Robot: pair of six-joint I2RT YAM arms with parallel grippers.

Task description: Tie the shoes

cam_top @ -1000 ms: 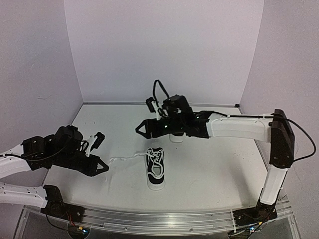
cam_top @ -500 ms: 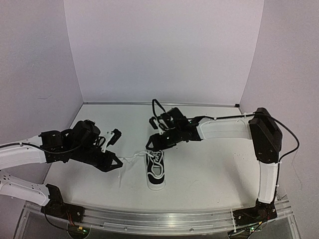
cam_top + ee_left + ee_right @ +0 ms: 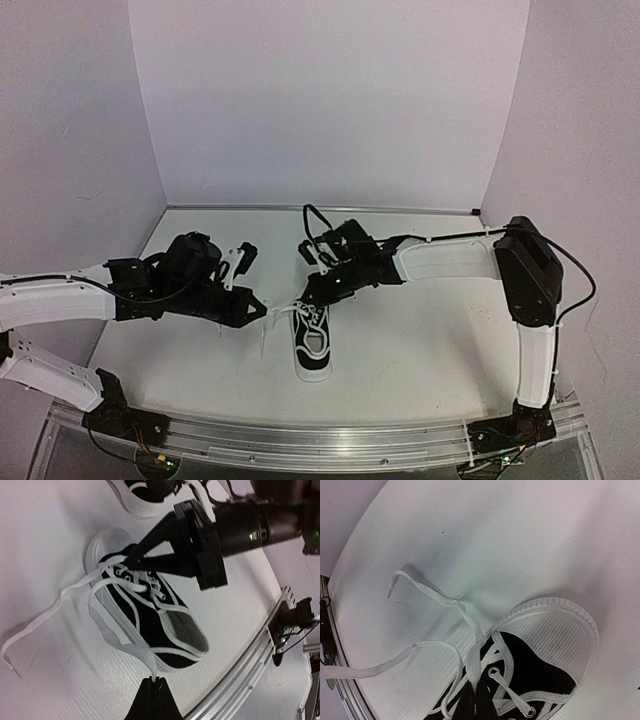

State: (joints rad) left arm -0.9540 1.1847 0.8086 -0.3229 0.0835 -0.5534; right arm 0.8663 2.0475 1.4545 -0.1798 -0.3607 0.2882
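One black shoe [image 3: 316, 352] with a white sole lies mid-table, toe toward the back; its white toe cap [image 3: 555, 635] is at the lower right of the right wrist view. My left gripper [image 3: 262, 311] sits just left of it, shut on one white lace [image 3: 125, 642] that runs from the eyelets to its tips [image 3: 154, 681]. My right gripper [image 3: 303, 299] is at the shoe's toe end, shut on the other lace [image 3: 481, 655] just above the eyelets. That lace's loose end [image 3: 400, 580] trails on the table. The second shoe [image 3: 131, 506] lies behind the right arm, mostly hidden.
White walls close off the back and both sides of the table. An aluminium rail [image 3: 330, 440] runs along the near edge, close to the shoe's heel [image 3: 192, 647]. The right arm [image 3: 450, 258] stretches across the table behind the shoe.
My left gripper has moved right toward the shoe, still pinching its lace. My right gripper came down to the shoe's toe end and shut on the other lace.
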